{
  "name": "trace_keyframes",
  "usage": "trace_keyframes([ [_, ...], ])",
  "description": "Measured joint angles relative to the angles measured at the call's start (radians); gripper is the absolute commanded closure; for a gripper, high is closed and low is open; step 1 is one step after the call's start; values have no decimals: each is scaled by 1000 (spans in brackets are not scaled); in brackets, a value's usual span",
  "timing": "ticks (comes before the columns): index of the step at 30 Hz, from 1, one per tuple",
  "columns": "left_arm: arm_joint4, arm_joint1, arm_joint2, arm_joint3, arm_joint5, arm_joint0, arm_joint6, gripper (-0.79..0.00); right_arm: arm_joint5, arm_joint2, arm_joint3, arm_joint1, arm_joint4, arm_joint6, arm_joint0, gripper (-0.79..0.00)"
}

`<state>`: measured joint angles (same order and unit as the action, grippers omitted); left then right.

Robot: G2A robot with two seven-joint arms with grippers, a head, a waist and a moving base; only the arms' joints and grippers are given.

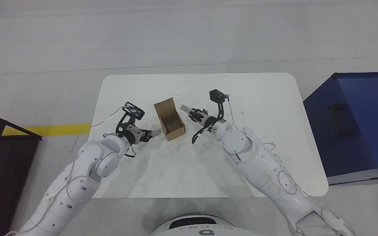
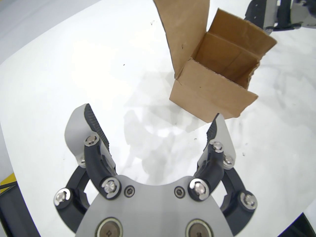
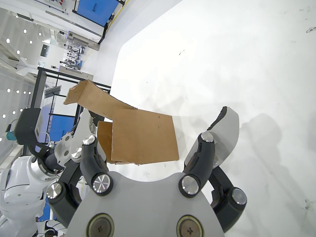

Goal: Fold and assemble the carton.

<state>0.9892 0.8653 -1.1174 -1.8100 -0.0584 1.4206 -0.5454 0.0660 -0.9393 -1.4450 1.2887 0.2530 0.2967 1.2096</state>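
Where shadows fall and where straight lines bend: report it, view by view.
Top view: even light, faint shadow by the carton on the table. Left wrist view: the table's edge bows; soft grey shadows spread beside the carton. Right wrist view: the table glares white beyond the carton.

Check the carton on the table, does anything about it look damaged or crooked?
The carton stands upright with its top open and one tall flap sticking up. Its rim looks ragged at one corner, like a small tear. Dark scuffs mark the table.
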Motion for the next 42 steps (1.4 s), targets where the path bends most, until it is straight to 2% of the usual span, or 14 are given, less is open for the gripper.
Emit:
trace_keyframes([
  [3, 6, 9, 17, 10, 22, -26, -18, -785, -25, -6, 10, -3, 24, -2, 12, -705],
  [4, 5, 12, 21, 14, 26, -32, -21, -785, -22, -6, 14, -2, 33, -12, 12, -656],
  [8, -1, 22, 33, 25, 42, -53, -30, -785, 18, 7, 40, 7, 61, -40, -7, -560],
  [15, -16, 41, 57, 66, 42, -93, -47, -785, 55, 60, 64, 22, 131, -45, -27, -539],
  [18, -20, 48, 67, 83, 39, -111, -54, -785, 56, 76, 63, 26, 155, -35, -23, -585],
  [21, -25, 54, 70, 99, 36, -123, -56, -785, 47, 77, 58, 29, 154, -42, -16, -588],
  [25, -35, 59, 63, 119, 30, -129, -51, -785, 15, 64, 41, 29, 145, -52, 1, -551],
  [28, -39, 62, 56, 131, 21, -132, -51, -785, 10, 55, 31, 25, 164, -32, 11, -453],
  [31, -42, 65, 53, 136, 14, -137, -54, -785, 35, 59, 31, 25, 194, -14, 12, -446],
  [36, -56, 72, 53, 147, -3, -145, -52, -785, 65, 81, 35, 33, 226, -8, 6, -348],
  [39, -62, 75, 50, 162, -11, -147, -44, -785, 66, 82, 18, 35, 242, -25, 14, -154],
  [40, -64, 76, 48, 167, -13, -147, -41, -785, 70, 82, 10, 34, 256, -36, 19, -43],
  [41, -67, 77, 44, 171, -15, -147, -38, -785, 78, 83, 0, 34, 277, -51, 25, 0],
  [42, -70, 77, 38, 175, -18, -146, -33, -785, 94, 88, -17, 33, 314, -75, 38, 0],
])
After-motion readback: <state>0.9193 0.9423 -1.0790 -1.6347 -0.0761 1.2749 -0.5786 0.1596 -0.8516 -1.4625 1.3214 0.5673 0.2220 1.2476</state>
